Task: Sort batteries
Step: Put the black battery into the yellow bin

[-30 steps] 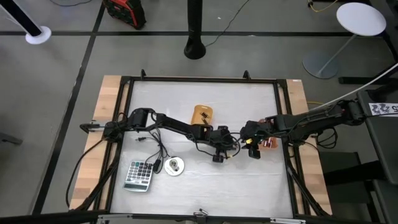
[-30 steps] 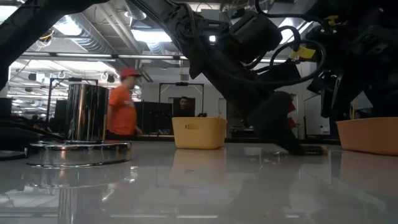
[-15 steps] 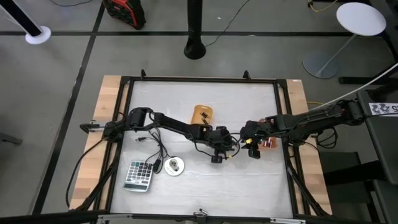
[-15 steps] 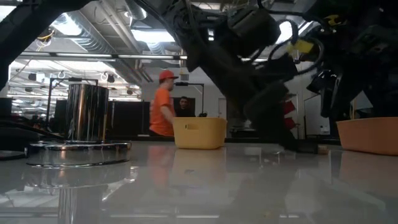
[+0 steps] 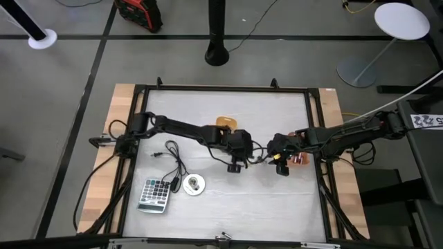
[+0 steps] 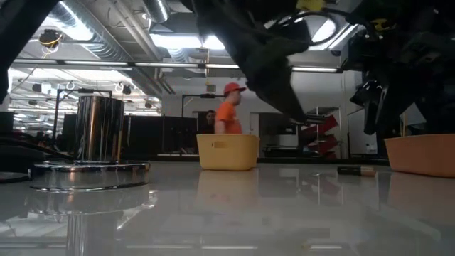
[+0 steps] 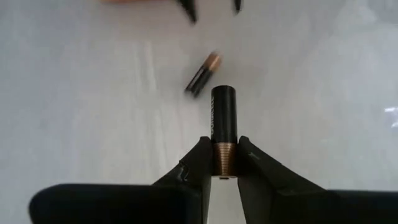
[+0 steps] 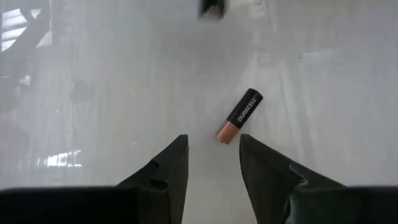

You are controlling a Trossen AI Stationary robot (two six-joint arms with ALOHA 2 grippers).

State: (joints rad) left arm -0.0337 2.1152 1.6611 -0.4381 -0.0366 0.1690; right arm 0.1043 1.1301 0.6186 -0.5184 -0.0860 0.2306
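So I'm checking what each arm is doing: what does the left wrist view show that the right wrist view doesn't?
Only the left wrist view shows a battery clamped in the left gripper. Only the right wrist view shows the right gripper open and empty, with Duracell lettering on the battery on the table just ahead. Both show a loose battery lying on the white table.

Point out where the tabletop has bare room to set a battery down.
Bare: the strip between the yellow plastic bin and the table's far edge, and the near right corner. Crowded: mid-table, where the left hand and right hand meet.
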